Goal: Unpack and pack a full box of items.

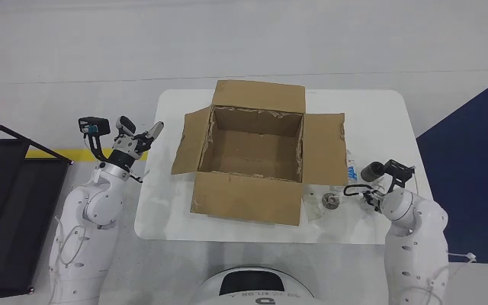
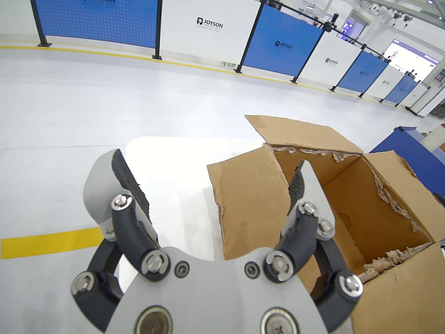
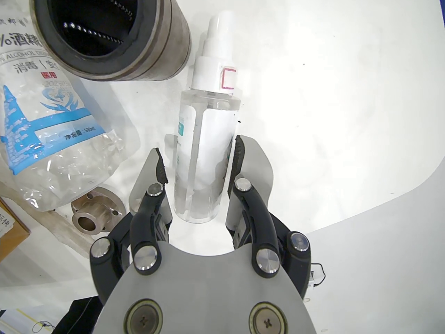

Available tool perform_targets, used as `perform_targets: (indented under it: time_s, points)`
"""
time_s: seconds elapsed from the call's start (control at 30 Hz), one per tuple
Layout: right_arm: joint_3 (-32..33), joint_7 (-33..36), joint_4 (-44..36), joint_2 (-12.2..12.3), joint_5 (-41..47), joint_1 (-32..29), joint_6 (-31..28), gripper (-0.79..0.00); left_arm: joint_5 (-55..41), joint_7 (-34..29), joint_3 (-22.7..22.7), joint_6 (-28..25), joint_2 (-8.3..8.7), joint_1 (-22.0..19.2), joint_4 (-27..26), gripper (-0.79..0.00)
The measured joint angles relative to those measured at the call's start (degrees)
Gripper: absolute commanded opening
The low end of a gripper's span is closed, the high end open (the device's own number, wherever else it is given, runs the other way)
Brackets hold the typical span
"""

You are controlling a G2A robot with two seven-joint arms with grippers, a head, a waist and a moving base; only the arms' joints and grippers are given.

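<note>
The open cardboard box stands mid-table with all flaps spread; its inside is empty. My left gripper hangs open and empty beyond the table's left edge, pointing toward the box. On the table right of the box, my right gripper is open and straddles a lying clear spray bottle. One pad touches the bottle's side; the other stands slightly off it.
Close around the spray bottle lie a hollow metal cylinder, a clear alcohol bottle and a small metal flange. A black rack stands left of the white table.
</note>
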Motion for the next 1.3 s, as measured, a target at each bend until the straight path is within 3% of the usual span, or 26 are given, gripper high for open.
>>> perform_targets:
  time_s: [0.03, 0.07, 0.1, 0.33, 0.43, 0.53, 0.63, 0.73, 0.8, 0.93, 1.03, 1.3]
  points:
    - [0.03, 0.09, 0.14, 0.03, -0.04, 0.12, -0.02, -0.628, 0.0, 0.0, 0.0, 0.0, 0.0, 0.0, 0.0, 0.0]
    - [0.23, 0.14, 0.2, 0.08, 0.0, 0.16, -0.06, -0.754, 0.0, 0.0, 0.0, 0.0, 0.0, 0.0, 0.0, 0.0]
    - [0.54, 0.1, 0.13, 0.12, 0.12, 0.12, -0.05, -0.785, 0.0, 0.0, 0.0, 0.0, 0.0, 0.0, 0.0, 0.0]
    - [4.94, -4.47, -5.64, -0.08, 6.25, -3.71, 1.88, -0.785, 0.0, 0.0, 0.0, 0.0, 0.0, 0.0, 0.0, 0.0]
    - [8.4, -11.2, -10.4, -0.72, 15.46, -6.25, 3.52, -0.785, 0.0, 0.0, 0.0, 0.0, 0.0, 0.0, 0.0, 0.0]
    - [11.75, -22.2, -14.83, -1.79, 28.84, -9.29, 2.21, -0.785, 0.0, 0.0, 0.0, 0.0, 0.0, 0.0, 0.0, 0.0]
    - [13.64, -34.4, -19.15, -3.14, 43.77, -13.07, -2.03, -0.785, 0.0, 0.0, 0.0, 0.0, 0.0, 0.0, 0.0, 0.0]
    - [12.96, -40.55, -22.97, -3.64, 54.75, -16.83, -12.47, -0.785, 0.0, 0.0, 0.0, 0.0, 0.0, 0.0, 0.0, 0.0]
    - [11.03, -40.6, -25.59, -3.49, 55.62, -17.8, -17.96, -0.785, 0.0, 0.0, 0.0, 0.0, 0.0, 0.0, 0.0, 0.0]
    - [5.59, -37.34, -27.43, -2.95, 50.7, -15.52, -21.18, -0.785, 0.0, 0.0, 0.0, 0.0, 0.0, 0.0, 0.0, 0.0]
    - [2.07, -34.43, -26.81, -2.57, 48.76, -12.99, -21.8, -0.785, 0.0, 0.0, 0.0, 0.0, 0.0, 0.0, 0.0, 0.0]
    - [2.25, -34.56, -26.77, -2.57, 48.84, -13.01, -21.75, -0.785, 0.0, 0.0, 0.0, 0.0, 0.0, 0.0, 0.0, 0.0]
